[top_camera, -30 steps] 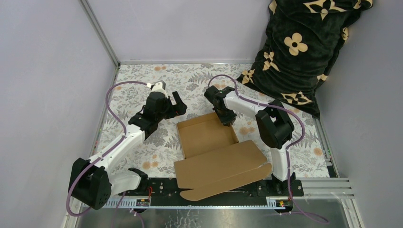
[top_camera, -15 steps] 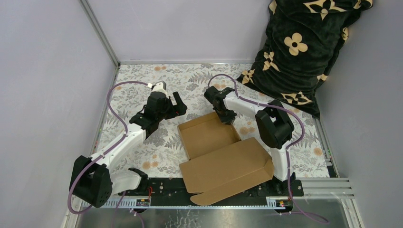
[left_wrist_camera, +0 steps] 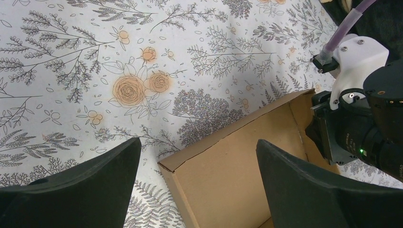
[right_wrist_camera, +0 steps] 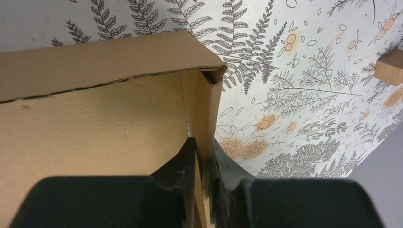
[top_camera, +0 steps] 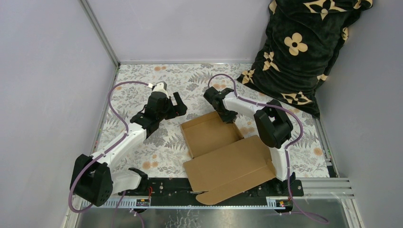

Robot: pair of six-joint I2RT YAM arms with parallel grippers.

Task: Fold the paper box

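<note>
The paper box (top_camera: 211, 135) is plain brown cardboard, a shallow tray with raised walls on the floral table; its big lid flap (top_camera: 228, 168) slopes toward the near edge. My right gripper (top_camera: 227, 117) is shut on the tray's far right side wall (right_wrist_camera: 205, 118), one finger inside and one outside. My left gripper (top_camera: 177, 105) is open and empty, above the table just left of the tray's far left corner (left_wrist_camera: 166, 166). The left wrist view shows the tray between my wide fingers (left_wrist_camera: 304, 190) and the right arm's wrist (left_wrist_camera: 354, 128) beyond.
A black cushion with cream flowers (top_camera: 299, 47) leans in the far right corner. Grey walls and metal rails (top_camera: 102, 33) bound the table. A small brown cardboard piece (right_wrist_camera: 390, 66) lies on the table right of the box. The lid flap overhangs the near rail (top_camera: 214, 194).
The box has slid right, pulled by my right gripper; the lid flap moved with it. The left arm has barely moved.
</note>
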